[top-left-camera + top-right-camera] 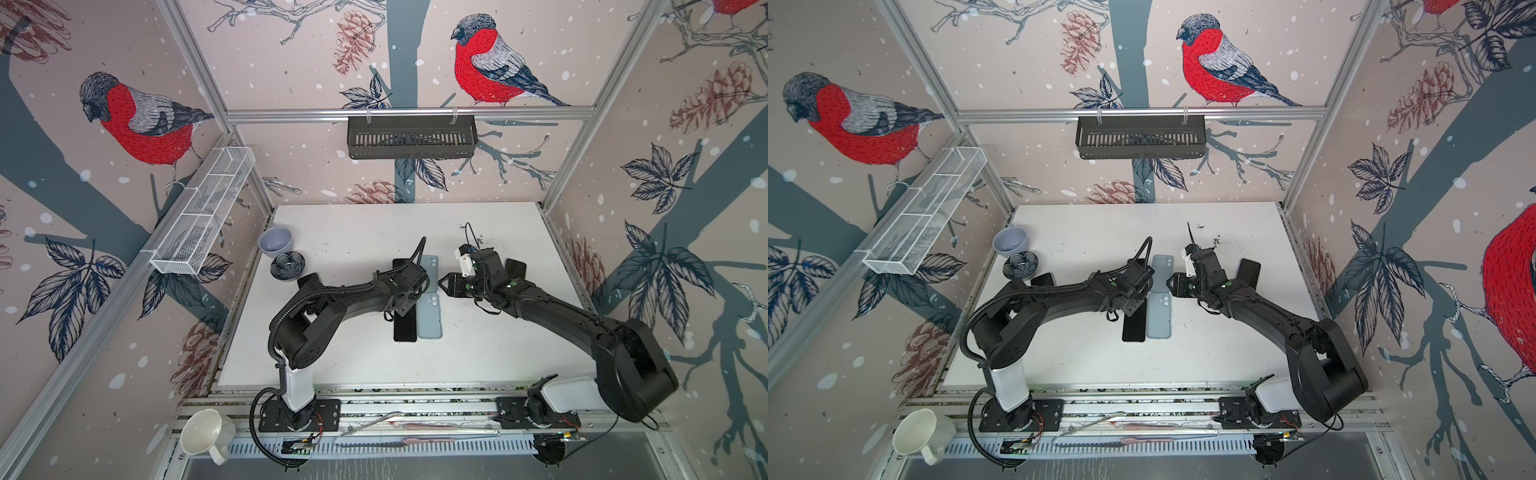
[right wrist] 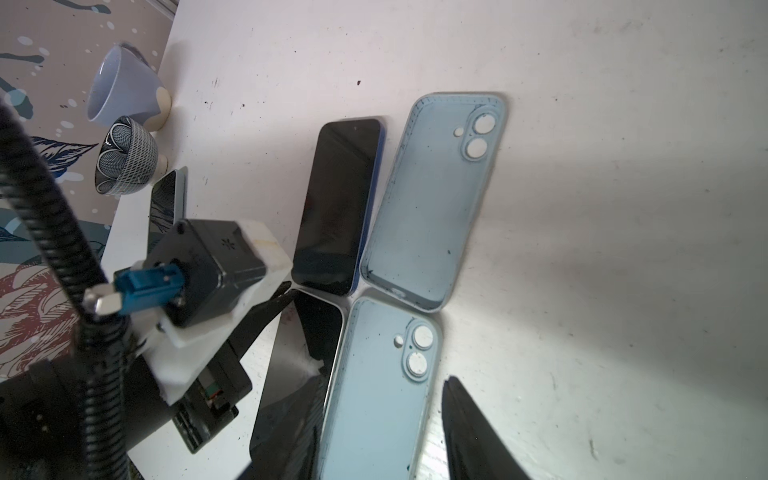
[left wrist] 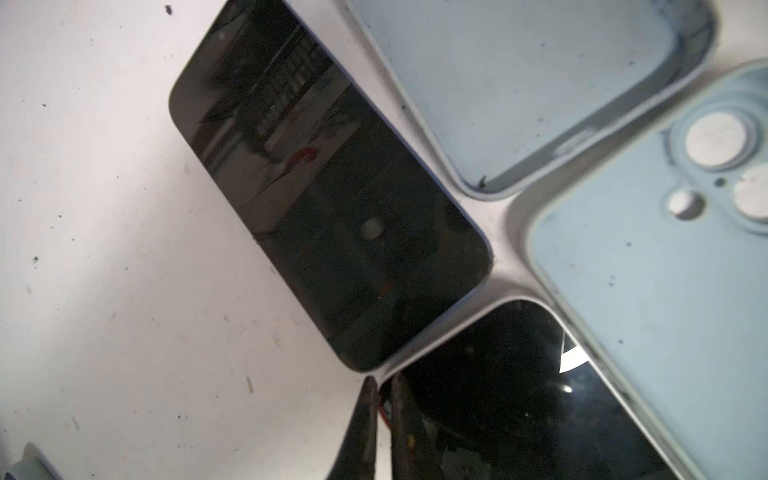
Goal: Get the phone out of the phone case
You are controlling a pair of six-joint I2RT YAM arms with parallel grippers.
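Showing a two-by-two block on the white table (image 1: pixel 353 232): far phone (image 2: pixel 338 203) and near phone (image 1: pixel 405 330) lie screen-up, each out of a case. The far case (image 2: pixel 432 199) and near case (image 1: pixel 430 320) lie empty, inside up, just beside them. A lavender cup (image 1: pixel 275 241) and a patterned bowl (image 1: pixel 287 266) stand at the table's left edge, well apart from the block; a third phone (image 2: pixel 166 199) lies near the bowl. In both top views the left arm (image 1: pixel 353 291) covers most of the far phone and the far end of the near phone. The left gripper (image 3: pixel 383 380) has its jaws nearly closed, tips at the near phone's far corner, holding nothing; whether they touch it cannot be told. The right gripper (image 1: pixel 444 286) hangs near where the two cases meet, jaws partly spread and empty, with the near case lying between its fingers in the right wrist view.
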